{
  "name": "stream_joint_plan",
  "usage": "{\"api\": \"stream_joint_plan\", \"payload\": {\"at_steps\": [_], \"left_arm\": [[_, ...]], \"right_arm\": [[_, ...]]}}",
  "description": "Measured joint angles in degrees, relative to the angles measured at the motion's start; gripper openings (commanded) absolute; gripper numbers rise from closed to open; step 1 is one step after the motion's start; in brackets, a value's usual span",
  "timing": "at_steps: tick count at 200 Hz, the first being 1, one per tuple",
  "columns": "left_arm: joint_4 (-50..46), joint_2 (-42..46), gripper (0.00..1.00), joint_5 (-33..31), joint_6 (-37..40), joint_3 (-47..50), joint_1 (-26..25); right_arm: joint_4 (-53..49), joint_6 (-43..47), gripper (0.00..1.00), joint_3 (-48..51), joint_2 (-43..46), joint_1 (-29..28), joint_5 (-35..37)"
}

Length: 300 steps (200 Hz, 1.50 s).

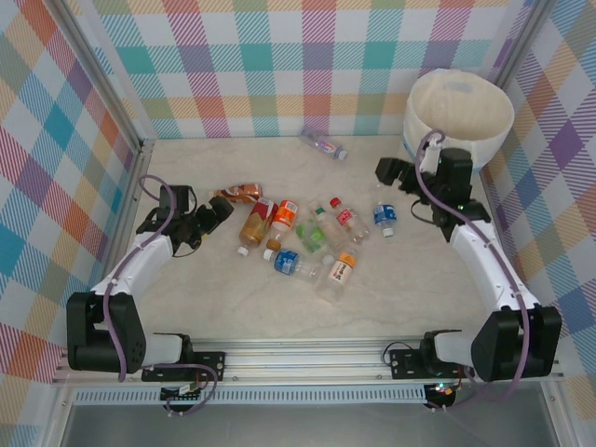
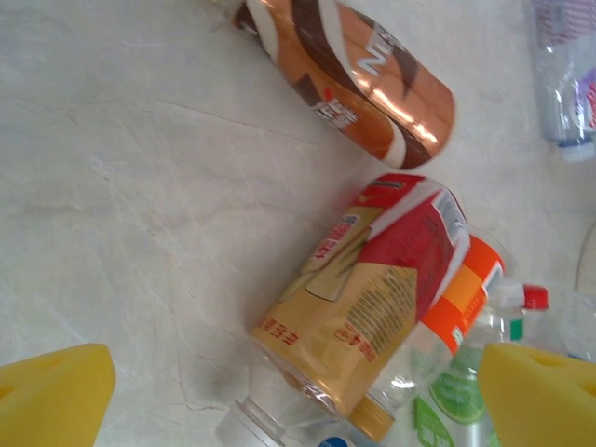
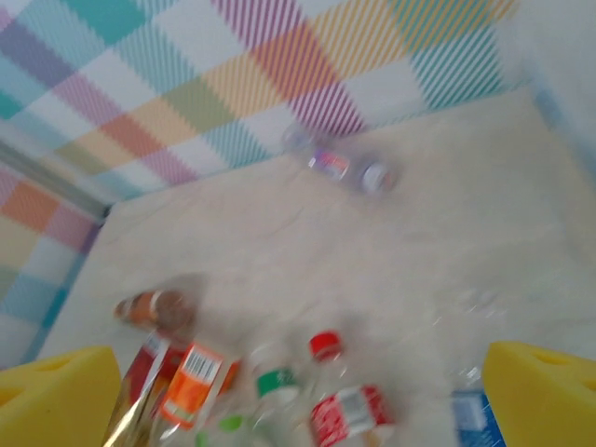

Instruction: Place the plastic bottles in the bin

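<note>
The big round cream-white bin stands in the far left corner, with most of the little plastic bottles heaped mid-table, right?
Not quite: the big round cream-white bin stands in the far right corner, as the top external view shows. Most of the little plastic bottles are indeed heaped mid-table.

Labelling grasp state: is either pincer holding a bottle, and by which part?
Nothing is held. The left pincer stands open by the bottles lying on the table; the right pincer stands open and empty near the bin.
</note>
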<state>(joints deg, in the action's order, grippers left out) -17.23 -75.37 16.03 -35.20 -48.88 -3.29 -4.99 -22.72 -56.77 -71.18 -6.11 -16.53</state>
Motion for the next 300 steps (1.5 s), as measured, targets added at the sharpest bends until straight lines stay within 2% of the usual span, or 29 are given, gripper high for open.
{"api": "stream_joint_plan", "payload": {"at_steps": [21,43,67,92,109,126,178,203,252,300], "left_arm": [[2.1,-1.0,1.0,2.9,1.9,0.3,-2.1],[3.0,-4.3,1.0,2.5,5.3,0.3,-6.6],[2.6,-8.3,1.0,-0.8,9.6,0.2,-11.7],[2.4,-10.9,1.0,-6.3,12.9,-0.4,-14.7],[2.4,-12.4,0.99,-8.6,15.0,-1.4,-15.0],[2.1,-14.8,0.95,-9.6,17.0,-3.8,-15.1],[0.9,-19.5,0.9,-10.1,21.1,-8.1,-15.5],[0.1,-21.5,0.84,-9.7,22.0,-8.7,-15.8],[-1.6,-22.9,0.65,-11.1,22.8,-9.9,-16.9],[-2.4,-22.7,0.6,-10.9,22.7,-10.2,-17.0]], "right_arm": [[5.4,-3.2,1.0,7.6,1.1,-2.4,-3.6],[9.0,-5.6,1.0,11.1,1.2,-3.7,-6.0],[10.6,-6.5,1.0,10.4,1.1,-3.7,-7.5],[11.1,-6.7,1.0,8.4,0.7,-3.7,-8.2],[11.7,-6.7,1.0,8.0,0.6,-3.8,-8.2],[11.7,-6.9,1.0,8.0,0.6,-4.0,-8.2],[12.1,-8.2,1.0,8.8,0.6,-4.5,-7.0],[11.8,-8.3,1.0,8.9,0.6,-4.5,-6.3],[11.8,-8.8,1.0,8.9,-0.9,-4.7,-6.2],[11.2,-9.7,1.0,8.9,-1.5,-5.6,-5.6]]}}
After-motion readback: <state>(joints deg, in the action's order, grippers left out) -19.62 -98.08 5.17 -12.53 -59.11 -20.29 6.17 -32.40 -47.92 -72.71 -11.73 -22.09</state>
